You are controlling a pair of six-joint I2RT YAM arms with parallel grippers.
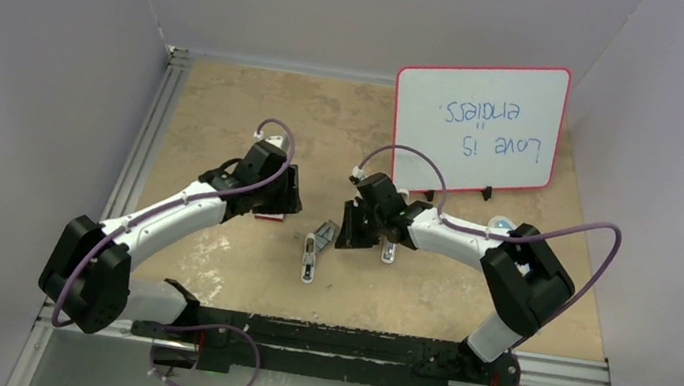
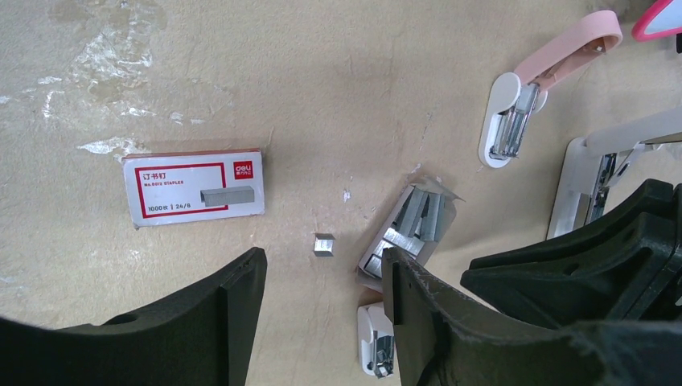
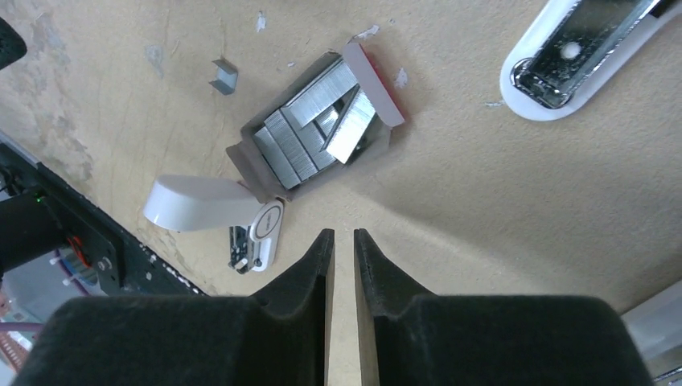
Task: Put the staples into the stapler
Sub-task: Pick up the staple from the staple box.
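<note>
The staples [image 3: 310, 121] are silvery strips heaped in a small grey tray [image 2: 412, 225] on the table. One short loose strip [image 2: 324, 244] lies beside it. The red-and-white staple box [image 2: 193, 186] lies flat to the left, apart from the tray. A small white stapler [image 3: 213, 207] lies open just beyond the tray's end, and it also shows in the top view [image 1: 310, 255]. My left gripper [image 2: 322, 256] is open and empty above the loose strip. My right gripper [image 3: 339, 235] is nearly shut, holds nothing, and hovers near the tray.
A pink mini stapler [image 2: 555, 68] lies open at the far right. A larger white stapler [image 3: 579, 52] lies open beside the right gripper. A pink-framed whiteboard [image 1: 477, 126] stands at the back right. White walls close in the sides.
</note>
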